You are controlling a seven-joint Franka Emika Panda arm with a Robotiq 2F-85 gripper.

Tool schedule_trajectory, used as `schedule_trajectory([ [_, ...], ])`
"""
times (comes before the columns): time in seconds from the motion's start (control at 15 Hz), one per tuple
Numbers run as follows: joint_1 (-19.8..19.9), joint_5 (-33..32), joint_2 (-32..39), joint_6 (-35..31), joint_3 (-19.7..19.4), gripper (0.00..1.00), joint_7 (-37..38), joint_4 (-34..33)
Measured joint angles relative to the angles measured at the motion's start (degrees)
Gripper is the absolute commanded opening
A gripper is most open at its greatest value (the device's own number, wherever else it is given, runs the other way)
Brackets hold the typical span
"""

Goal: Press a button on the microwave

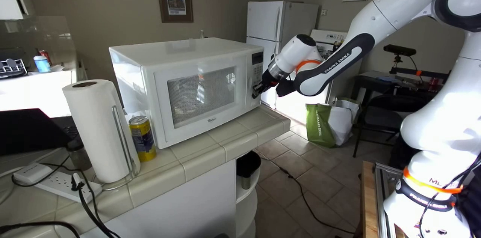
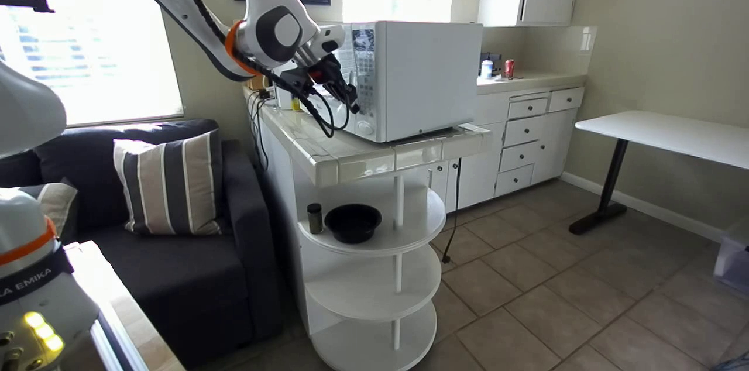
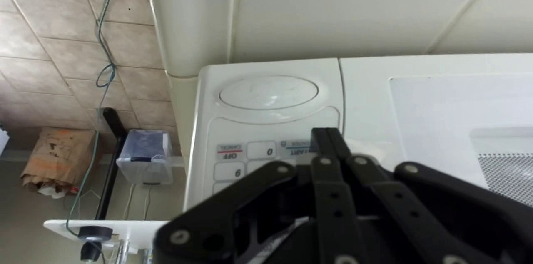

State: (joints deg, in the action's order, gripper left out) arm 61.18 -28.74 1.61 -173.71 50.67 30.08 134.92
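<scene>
Black two-fingered pincer (image 3: 327, 135) at the control end of a large, white, boxy microwave oven (image 1: 195, 80). The pincer is closed, its slim dark fingers (image 3: 321, 143) set against each other. In both exterior views the microwave stands directly before the pincer, its narrow white control strip (image 1: 257, 74) facing the fingertips. In the wrist view, where the lettering appears upside down, the tips overlap one end of the pale START key (image 3: 295, 147); whether they touch it cannot be told. In that view, a glossy white oval button (image 3: 268, 92) lies above and to the left of the tips, the white door (image 3: 366, 89) with its greyish mesh window to their right. The cream tiled counter (image 1: 229, 133) bearing the microwave lies lower than the pincer. In an exterior view, a yellow-and-blue metal can (image 1: 143, 140) and a white paper-towel roll (image 1: 99, 133) stand beyond the microwave's opposite end, well apart from the pincer.
</scene>
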Motion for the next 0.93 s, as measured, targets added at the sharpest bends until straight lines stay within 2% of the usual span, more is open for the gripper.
schedule_trajectory([
  [0.47, -1.74, 3.03, 2.50, 7.39, 1.65, 0.00, 0.00, -2.07],
  [0.93, -1.86, 6.41, 2.33, 10.43, 1.81, 0.00, 0.00, -3.25],
])
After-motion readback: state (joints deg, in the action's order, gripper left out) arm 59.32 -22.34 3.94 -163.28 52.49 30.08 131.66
